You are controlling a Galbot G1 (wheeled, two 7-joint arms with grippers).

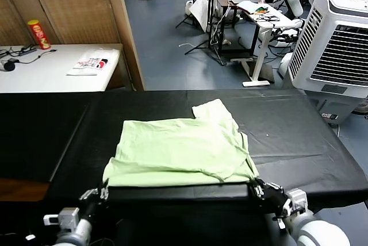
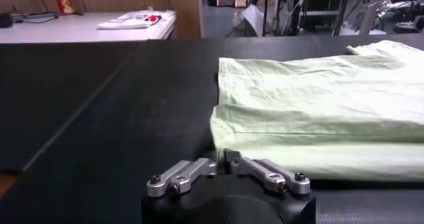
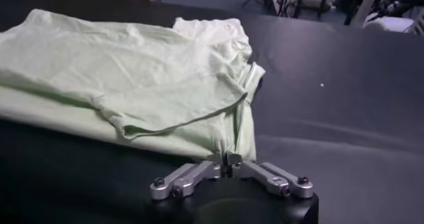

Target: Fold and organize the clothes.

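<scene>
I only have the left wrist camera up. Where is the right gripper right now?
Observer: The right gripper is at the near right corner of the shirt, by the near edge of the black table.
Operator: Does the shirt lie flat on that side?
Observer: Not quite. The right wrist view shows an upper layer folded over, its curved edge lying loose on the layer beneath.
Operator: How do the two arms line up?
Observer: In the head view the left gripper sits at the near left corner, level with the right one.
</scene>
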